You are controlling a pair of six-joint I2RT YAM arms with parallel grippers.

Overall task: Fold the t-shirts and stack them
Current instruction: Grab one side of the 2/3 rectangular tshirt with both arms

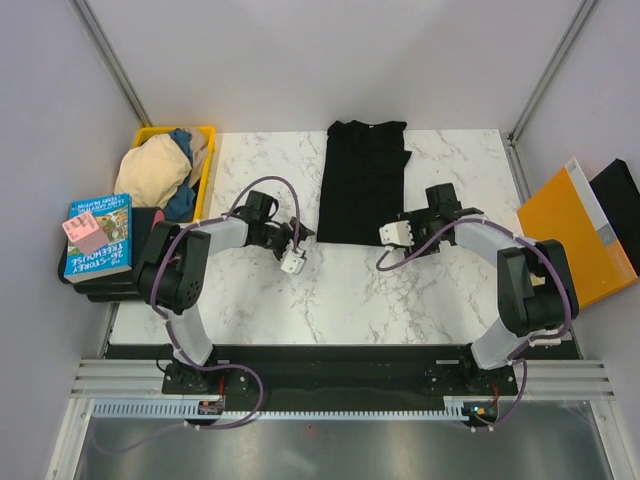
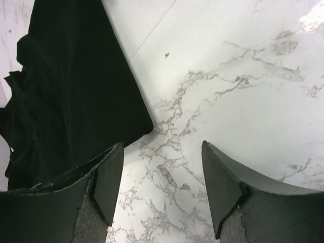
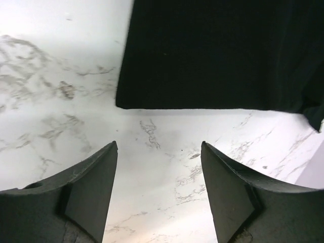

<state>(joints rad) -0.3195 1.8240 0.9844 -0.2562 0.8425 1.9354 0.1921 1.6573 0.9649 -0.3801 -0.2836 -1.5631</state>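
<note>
A black t-shirt (image 1: 362, 180) lies flat at the back centre of the marble table, folded into a long strip, collar at the far end. My left gripper (image 1: 304, 234) is open and empty just left of the shirt's near left corner; that corner (image 2: 144, 124) shows close ahead of the open left gripper (image 2: 162, 147). My right gripper (image 1: 418, 214) is open and empty beside the shirt's right edge. In the right wrist view the shirt's edge (image 3: 217, 61) lies a short way ahead of the open right gripper (image 3: 159, 144). Neither gripper touches the cloth.
A yellow bin (image 1: 208, 150) at the back left holds beige clothes (image 1: 155, 168) and blue ones. Books (image 1: 98, 235) are stacked left of the table. An orange folder (image 1: 575, 235) and a black case (image 1: 620, 195) lie off the right edge.
</note>
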